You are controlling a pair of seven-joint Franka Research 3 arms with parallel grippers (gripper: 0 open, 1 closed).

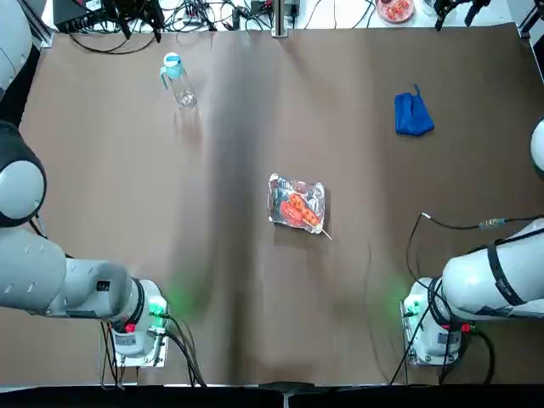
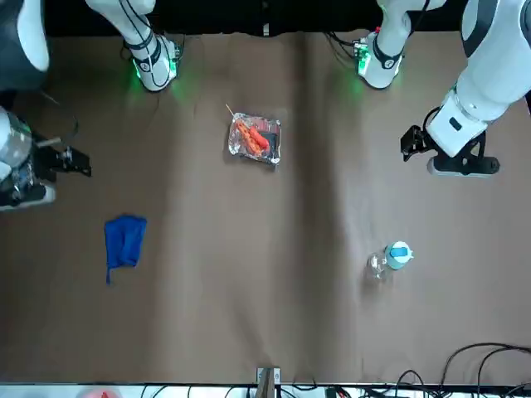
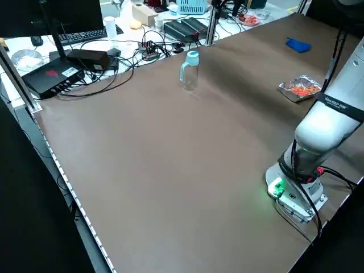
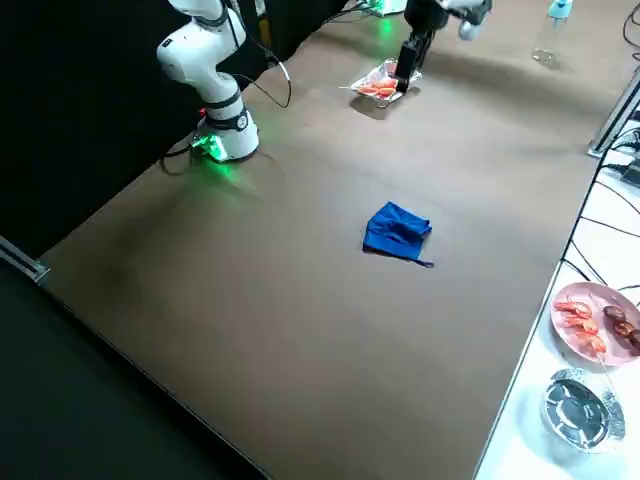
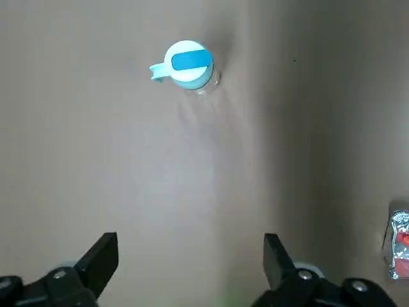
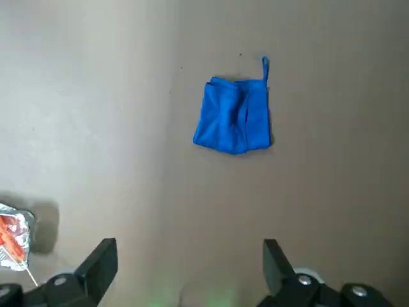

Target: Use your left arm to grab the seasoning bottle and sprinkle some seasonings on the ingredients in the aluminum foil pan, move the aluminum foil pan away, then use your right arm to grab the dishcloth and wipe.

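Note:
The seasoning bottle (image 1: 177, 82), clear with a light-blue cap, stands upright at the far left of the table. In the left wrist view my left gripper (image 5: 190, 256) hangs open high above the table, well short of the bottle (image 5: 187, 64). The aluminum foil pan (image 1: 297, 202) sits mid-table with the orange-red ingredients (image 1: 297, 208) and a thin stick in it. The blue dishcloth (image 1: 412, 115) lies bunched at the far right. My right gripper (image 6: 190, 259) hovers open above the table, apart from the dishcloth (image 6: 234, 116), with nothing between its fingers.
A plate of food (image 4: 597, 320) and a small foil dish (image 4: 575, 405) rest on the white surface past the table's far edge, with cables (image 1: 127, 25) and electronics (image 3: 57, 74) beside it. Both arm bases (image 1: 136, 327) (image 1: 433, 327) sit at the near edge.

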